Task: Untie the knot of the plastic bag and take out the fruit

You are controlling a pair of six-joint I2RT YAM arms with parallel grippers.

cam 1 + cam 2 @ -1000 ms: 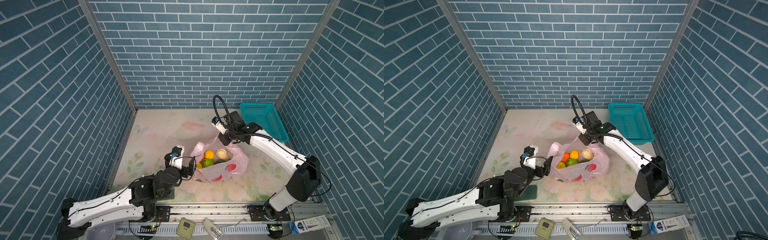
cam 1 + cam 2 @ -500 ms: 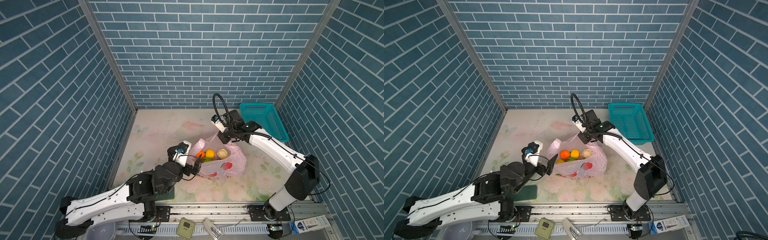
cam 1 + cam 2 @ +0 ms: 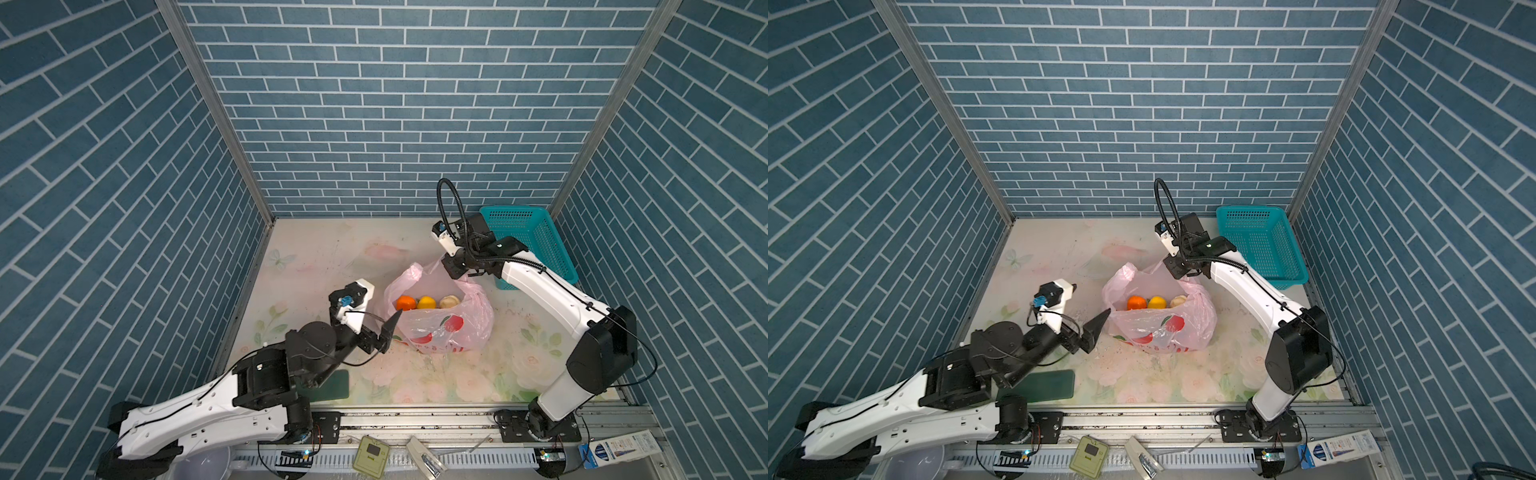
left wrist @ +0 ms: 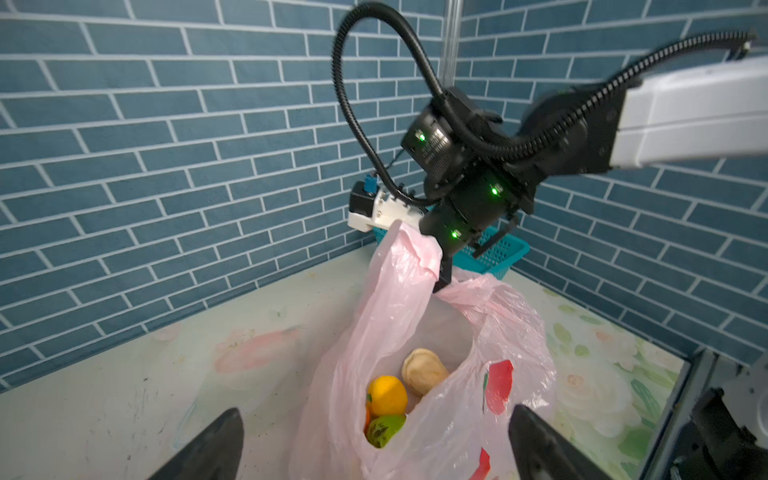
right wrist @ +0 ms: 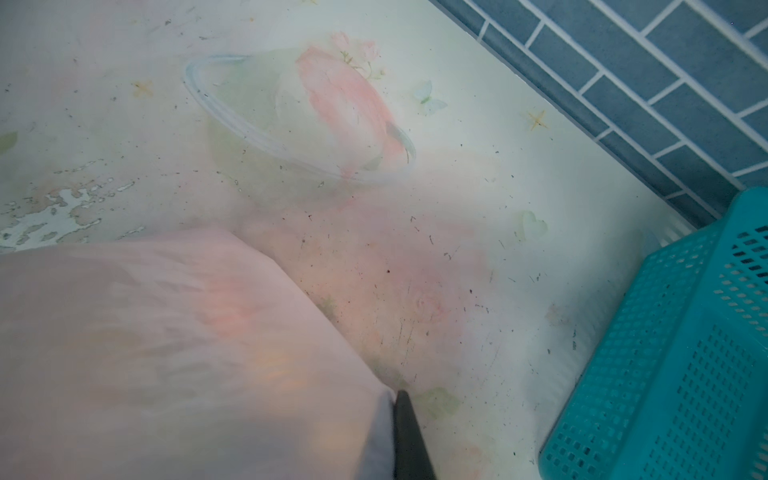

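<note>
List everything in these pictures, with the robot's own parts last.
plastic bag: one, translucent pink with red print, middle of the table, mouth open
fruit: four show, orange, yellow, whitish and green, inside the bag; more may be hidden
basket: one, teal, far right corner
flat pad: one, dark green, front edge by the left arm
table: one, pale floral cover
box: one, blue and white, below the front rail on the right
left gripper: open, at the bag's mouth, holding nothing
right gripper: shut on the bag's raised handle
</note>
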